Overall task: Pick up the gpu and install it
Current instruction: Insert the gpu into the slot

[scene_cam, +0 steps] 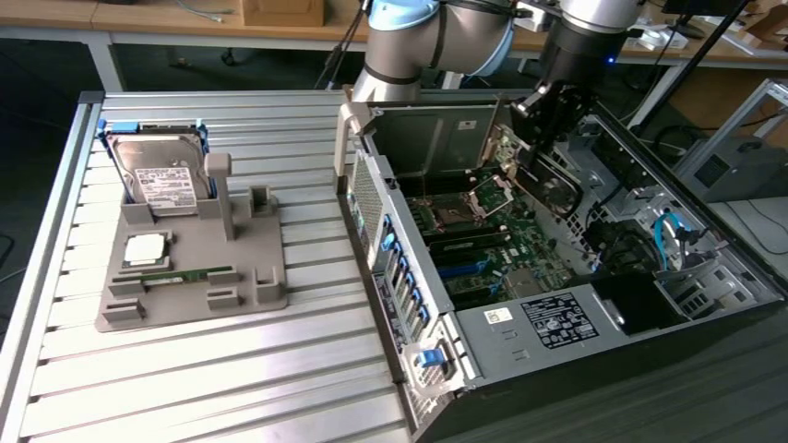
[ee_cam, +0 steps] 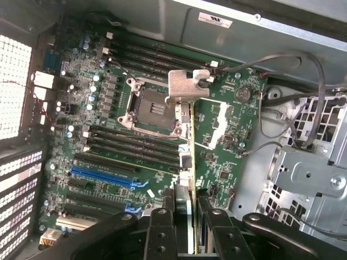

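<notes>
On the exterior view's left, the slatted bench (scene_cam: 185, 369) carries a grey holder (scene_cam: 253, 291) with 3 parts in it: a hard drive (scene_cam: 166, 185) standing on edge, a processor chip (scene_cam: 146, 247) and a green memory stick (scene_cam: 185, 275) lying flat. None of these is the task's thing.

Towards the exterior view's right, the open computer case (scene_cam: 369, 212) lies on its side with its motherboard (scene_cam: 486, 249) exposed. The arm reaches down into it from above.

The gpu (ee_cam: 188, 92) is off the bench and in the hand (ee_cam: 187, 211), whose 2 fingers are closed part-way, 1 on either face of the thin card. The wrist view sees the card edge-on, with its silvery end bracket farthest from the fingers. It hangs above the board, near the bare processor socket (ee_cam: 149, 105) and across the rows of memory slots.

By these pictures the pick-up is done and the carry into the case is made. The install is not: the card's lower edge appears clear of the board, and the blue expansion slot (ee_cam: 105, 176) stands bare off to 1 side of the card. How high the card hangs above the board cannot be told.
</notes>
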Available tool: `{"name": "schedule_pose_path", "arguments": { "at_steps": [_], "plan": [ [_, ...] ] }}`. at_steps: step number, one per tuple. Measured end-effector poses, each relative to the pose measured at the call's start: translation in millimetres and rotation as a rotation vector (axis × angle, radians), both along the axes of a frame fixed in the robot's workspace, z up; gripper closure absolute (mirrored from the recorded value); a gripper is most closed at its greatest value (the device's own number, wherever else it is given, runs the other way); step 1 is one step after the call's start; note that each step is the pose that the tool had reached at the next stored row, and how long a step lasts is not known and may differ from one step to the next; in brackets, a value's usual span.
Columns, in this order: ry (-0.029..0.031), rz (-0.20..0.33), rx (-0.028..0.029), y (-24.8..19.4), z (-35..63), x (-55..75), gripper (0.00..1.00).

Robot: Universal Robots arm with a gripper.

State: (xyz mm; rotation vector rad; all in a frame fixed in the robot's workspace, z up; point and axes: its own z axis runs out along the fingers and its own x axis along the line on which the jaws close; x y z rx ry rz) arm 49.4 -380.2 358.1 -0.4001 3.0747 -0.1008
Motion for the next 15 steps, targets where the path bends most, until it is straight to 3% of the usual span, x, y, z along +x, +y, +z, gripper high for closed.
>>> {"name": "schedule_pose_path", "arguments": {
  "at_steps": [15],
  "plan": [
    [0.0, 0.059, 0.0, 0.0, -0.4, 0.0, 0.73]
  ]
}}
